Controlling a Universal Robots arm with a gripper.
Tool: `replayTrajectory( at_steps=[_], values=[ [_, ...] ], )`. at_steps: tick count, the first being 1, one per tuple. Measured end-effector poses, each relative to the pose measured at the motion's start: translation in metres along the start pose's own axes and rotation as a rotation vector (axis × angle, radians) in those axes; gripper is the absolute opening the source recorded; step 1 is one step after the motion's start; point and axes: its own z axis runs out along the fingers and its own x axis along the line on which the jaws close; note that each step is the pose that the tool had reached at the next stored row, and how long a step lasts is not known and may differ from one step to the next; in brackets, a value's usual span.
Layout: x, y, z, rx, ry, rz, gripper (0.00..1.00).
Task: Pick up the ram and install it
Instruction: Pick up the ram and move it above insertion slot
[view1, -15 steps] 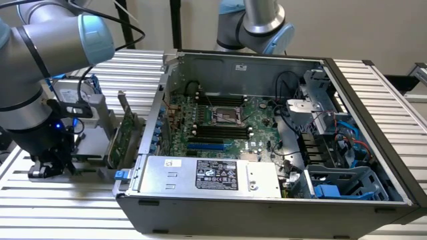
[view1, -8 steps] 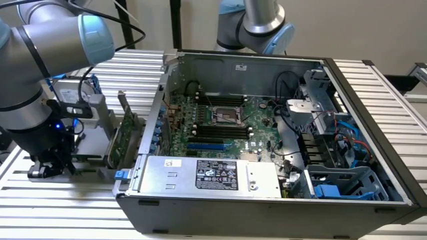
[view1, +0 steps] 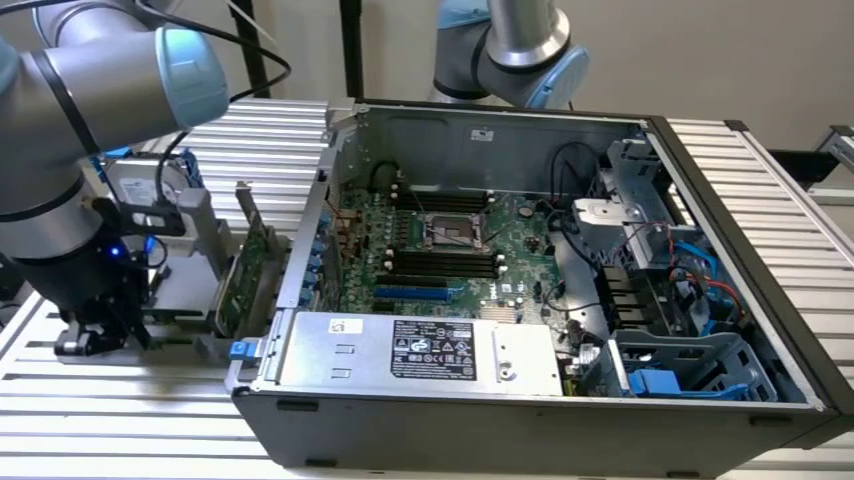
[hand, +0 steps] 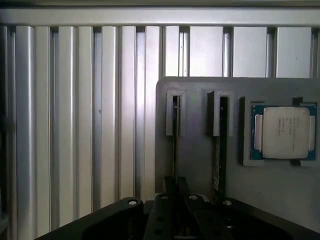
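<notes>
Ram (hand: 175, 120) looks light, stiff and fragile, on edge in the holder (hand: 195, 160); I'd pinch its faces mid-length. Hand (view1: 96, 338) sits at the case's (view1: 534, 420) 9 o'clock, closed.

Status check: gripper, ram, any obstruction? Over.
Gripper down at gray holder. Ram on edge in slot, not lifted. Second stick, CPU alongside; nothing blocking.

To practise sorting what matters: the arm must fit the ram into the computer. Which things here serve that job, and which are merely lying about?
For the job: ram stick, memory slots, gripper.

Lying about: processor chip, expansion card.
</notes>
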Motion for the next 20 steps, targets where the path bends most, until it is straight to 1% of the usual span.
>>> replayTrajectory(
  at_steps=[5,10,12,17,20],
  values=[
    [0.0,0.0002,-0.0066,0.0001,0.0,0.0,0.0],
    [0.0,0.0006,-0.0179,0.0,0.0,0.0,0.0],
    [0.001,0.0008,-0.0254,0.0,0.0001,0.0,0.0],
    [0.001,0.0015,-0.0478,0.0001,-0.0004,0.0,0.0],
    [0.001,0.0012,-0.0592,0.0001,-0.0008,0.0,0.0]
  ],
)
